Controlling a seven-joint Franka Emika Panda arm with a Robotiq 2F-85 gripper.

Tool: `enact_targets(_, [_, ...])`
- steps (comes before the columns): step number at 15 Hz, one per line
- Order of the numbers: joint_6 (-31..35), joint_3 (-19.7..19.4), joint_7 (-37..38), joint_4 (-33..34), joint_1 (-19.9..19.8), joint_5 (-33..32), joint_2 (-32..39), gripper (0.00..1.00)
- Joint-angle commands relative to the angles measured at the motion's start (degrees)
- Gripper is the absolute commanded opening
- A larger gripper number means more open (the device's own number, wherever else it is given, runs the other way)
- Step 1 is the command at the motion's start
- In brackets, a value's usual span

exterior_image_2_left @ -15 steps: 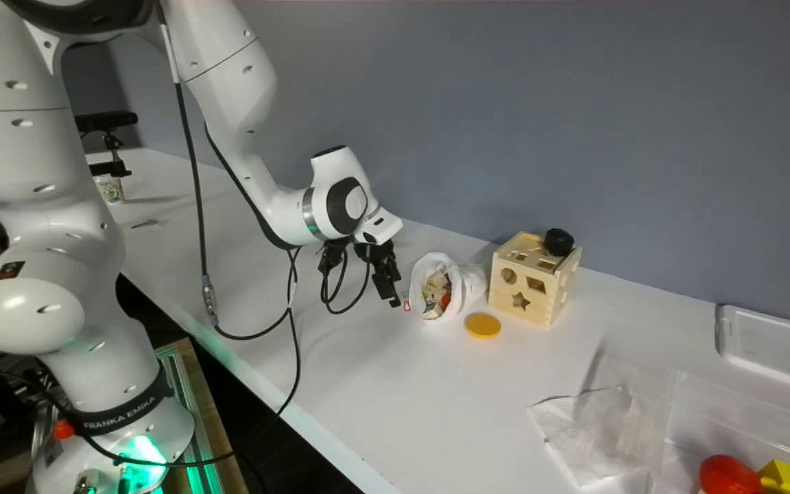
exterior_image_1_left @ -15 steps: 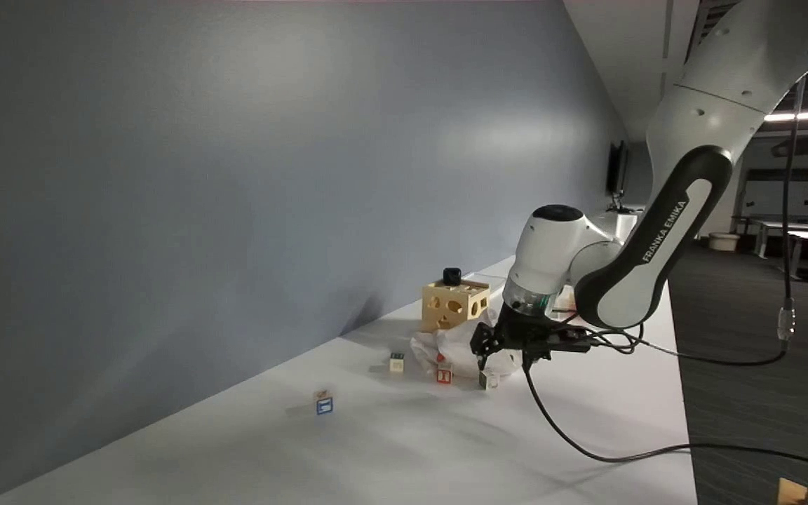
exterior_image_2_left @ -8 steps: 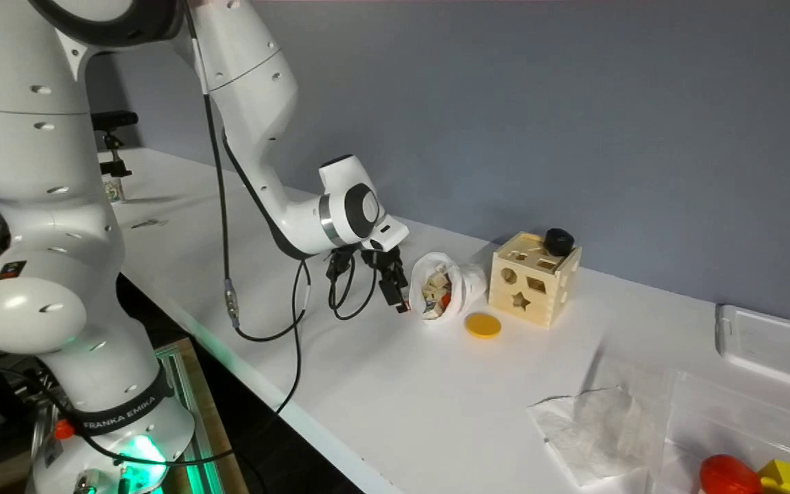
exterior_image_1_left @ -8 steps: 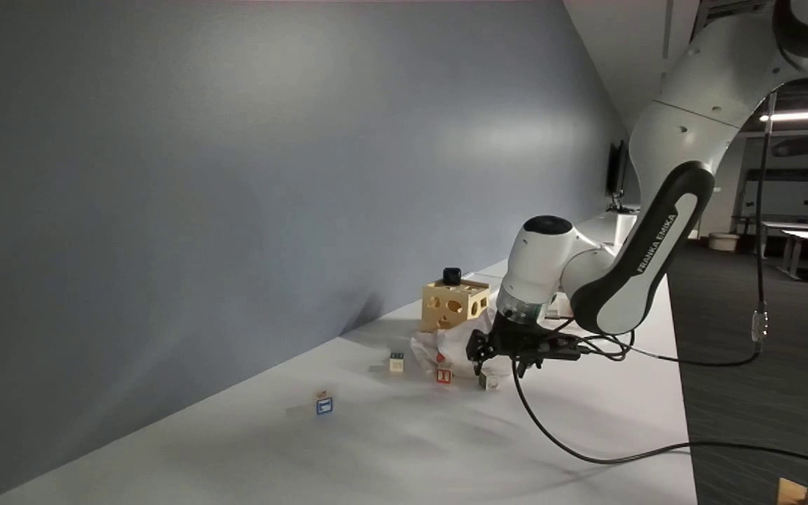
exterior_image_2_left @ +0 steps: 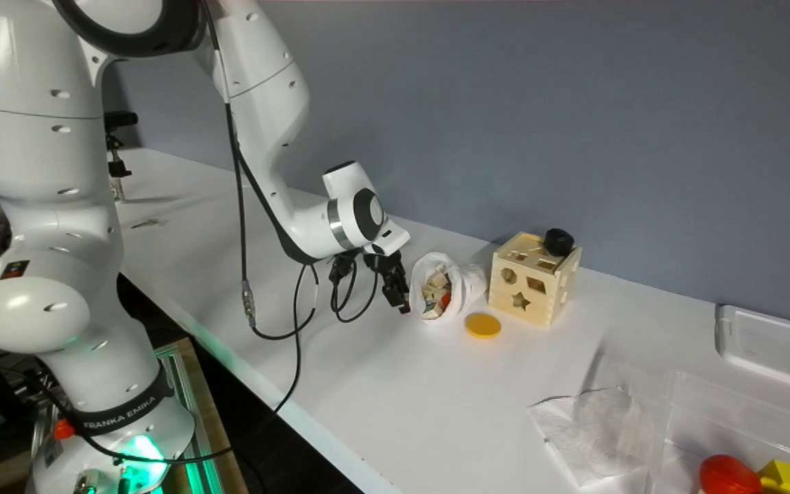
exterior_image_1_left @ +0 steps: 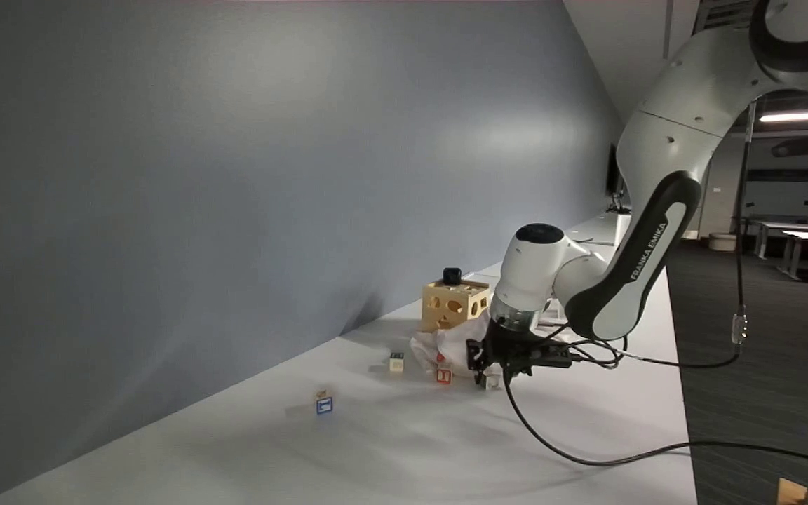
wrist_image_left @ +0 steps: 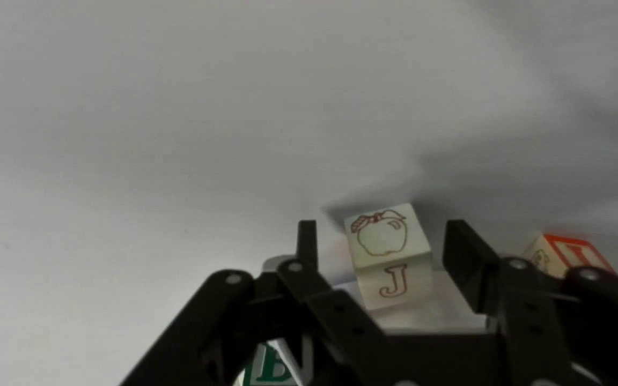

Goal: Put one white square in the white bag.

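Observation:
A white block [wrist_image_left: 389,252] with a brown apple outline on top and a letter J on its side stands between the fingers of my gripper [wrist_image_left: 383,242] in the wrist view. The fingers are open, with gaps visible on both sides of it. In an exterior view the block [exterior_image_1_left: 493,383] sits on the table just under my gripper [exterior_image_1_left: 501,373]. In an exterior view my gripper [exterior_image_2_left: 400,303] is low beside the mouth of the white bag, and hides the block. The white bag [exterior_image_2_left: 465,287] lies on its side with several blocks inside; it also shows in an exterior view [exterior_image_1_left: 456,342].
A red-lettered block [exterior_image_1_left: 444,376], another white block [exterior_image_1_left: 396,362] and a blue-lettered block [exterior_image_1_left: 324,405] lie on the table. A wooden shape box [exterior_image_2_left: 525,288] stands behind the bag, with a yellow disc [exterior_image_2_left: 483,326] near it. A clear container [exterior_image_2_left: 724,412] is farther off.
My gripper has moved down toward the table and closer to the bag, coming down around the white block. The blocks and the bag have not visibly moved.

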Motion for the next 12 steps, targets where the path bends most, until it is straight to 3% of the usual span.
enact_targets(1, [0.18, -0.80, 3.13, 1.42, 1.32, -2.66, 0.67, 0.33])
enact_targets(4, [-2.09, 1.57, 0.10, -0.68, 0.96, 2.64, -1.81, 0.10])
enact_targets(7, [-11.54, 7.48, -5.95, -4.77, -0.99, 17.21, -6.95, 0.09])
enact_targets(9, [-18.16, 13.15, -8.93, -6.08, -4.31, 26.75, -10.23, 0.09])
enact_targets(11, [-21.66, 12.39, -10.59, -5.60, -2.80, 33.99, -15.14, 0.09])
enact_targets(12, [-22.60, 5.76, -10.84, -5.07, 3.57, 35.76, -17.03, 0.09])
